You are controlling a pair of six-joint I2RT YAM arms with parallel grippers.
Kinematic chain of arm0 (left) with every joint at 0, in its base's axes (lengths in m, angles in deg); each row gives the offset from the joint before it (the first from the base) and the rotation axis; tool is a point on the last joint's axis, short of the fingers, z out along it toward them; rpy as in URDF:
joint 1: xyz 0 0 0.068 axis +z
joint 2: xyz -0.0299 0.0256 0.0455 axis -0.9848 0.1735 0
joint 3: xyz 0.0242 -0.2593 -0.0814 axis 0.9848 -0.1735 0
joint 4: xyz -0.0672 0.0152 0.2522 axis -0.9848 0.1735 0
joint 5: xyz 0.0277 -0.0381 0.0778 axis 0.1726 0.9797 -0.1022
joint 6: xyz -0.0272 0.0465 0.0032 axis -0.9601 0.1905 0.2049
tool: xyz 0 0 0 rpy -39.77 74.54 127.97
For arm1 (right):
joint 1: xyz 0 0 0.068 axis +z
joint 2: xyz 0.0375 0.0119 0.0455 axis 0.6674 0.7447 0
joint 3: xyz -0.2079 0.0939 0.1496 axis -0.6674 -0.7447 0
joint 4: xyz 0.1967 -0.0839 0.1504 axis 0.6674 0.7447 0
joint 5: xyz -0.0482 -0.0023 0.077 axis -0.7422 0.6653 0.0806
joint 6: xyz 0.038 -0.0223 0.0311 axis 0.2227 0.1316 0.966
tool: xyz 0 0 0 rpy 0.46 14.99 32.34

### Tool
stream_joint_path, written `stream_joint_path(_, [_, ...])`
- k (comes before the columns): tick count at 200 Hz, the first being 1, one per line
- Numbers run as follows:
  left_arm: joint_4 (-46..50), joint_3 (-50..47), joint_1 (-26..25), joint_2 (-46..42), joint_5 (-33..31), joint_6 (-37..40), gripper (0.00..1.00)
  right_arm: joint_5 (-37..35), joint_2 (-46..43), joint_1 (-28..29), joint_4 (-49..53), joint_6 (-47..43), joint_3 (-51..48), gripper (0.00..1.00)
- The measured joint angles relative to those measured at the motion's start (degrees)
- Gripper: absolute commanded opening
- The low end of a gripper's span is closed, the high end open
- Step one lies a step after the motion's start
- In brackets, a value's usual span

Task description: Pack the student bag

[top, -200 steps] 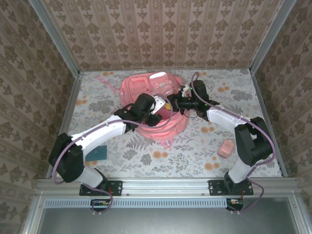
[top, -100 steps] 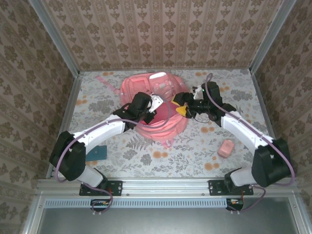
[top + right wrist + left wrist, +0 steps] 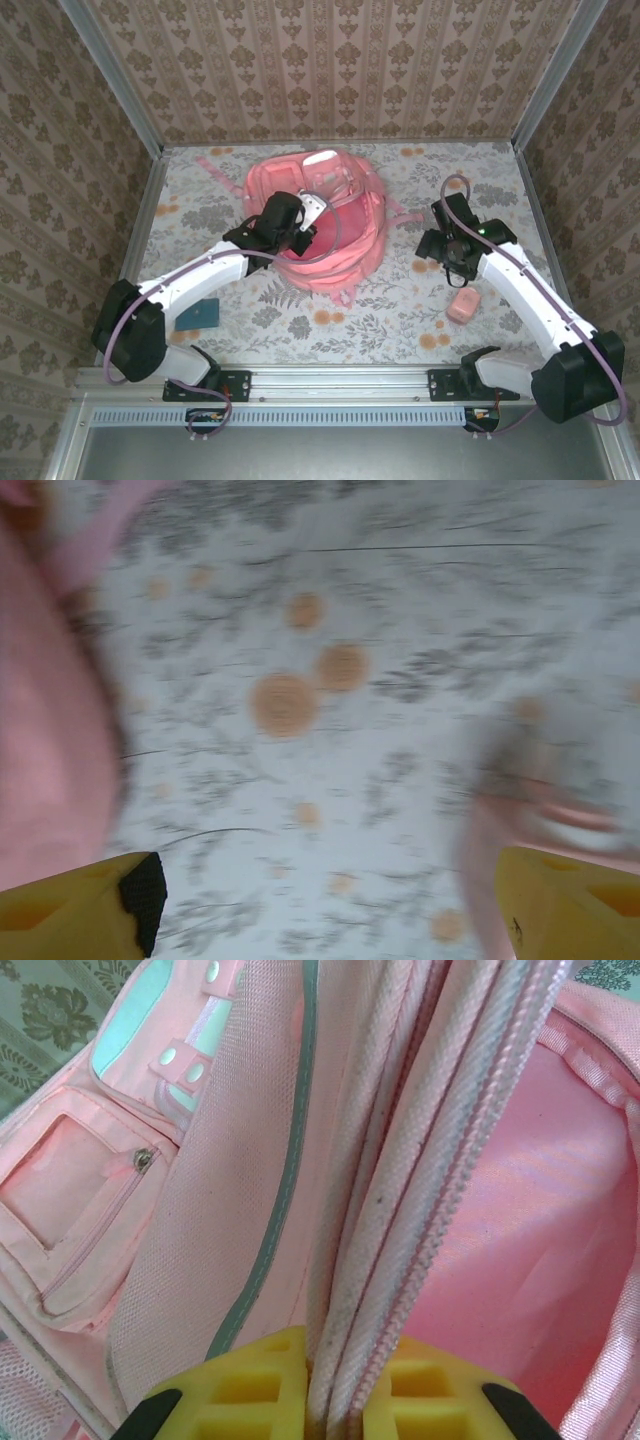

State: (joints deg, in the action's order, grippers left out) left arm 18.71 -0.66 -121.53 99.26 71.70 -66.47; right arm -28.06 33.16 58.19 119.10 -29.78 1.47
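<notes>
While the left arm stretches from the near-left corner toward the desk's (image 3: 400, 320) middle, the left tool (image 3: 335, 1400) is pressed together on the zippered rim of the student bag (image 3: 350, 240), pinching it between yellow fingers (image 3: 250, 1390). The bag lies centrally, toward the far edge. The right arm runs along the right edge, forearm angled inward. The right tool (image 3: 330, 910) hangs spread above bare desk, between the bag and a small pink object (image 3: 463, 304).

Bright even light; top/L-wrist views sharp, R-wrist view motion-blurred.
</notes>
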Motion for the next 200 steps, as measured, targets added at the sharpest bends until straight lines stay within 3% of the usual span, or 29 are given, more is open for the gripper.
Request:
stream_joint_path(22, [1.14,0.0,0.0,-0.44,0.61,-0.55,0.13,-5.95,-0.61,-0.37,5.92,1.4,-0.09,0.91])
stream_joint_path(47, [1.42,0.0,0.02,-0.46,1.09,-0.87,0.13,-7.63,-0.61,-1.68,7.1,2.27,-2.69,0.92])
stream_joint_path(137, [4.2,1.73,0.74,-0.39,4.59,-2.1,0.13,0.37,0.81,-9.35,0.9,1.55,-13.6,0.91])
stream_joint_path(164, [4.72,2.34,0.74,-0.17,5.03,-2.47,0.13,3.28,1.64,-10.75,-1.7,1.14,-16.02,0.82])
stream_joint_path(200, [5.51,3.1,0.81,0.37,5.6,-2.86,0.13,4.87,2.36,-10.93,-3.89,0.31,-16.59,0.57])
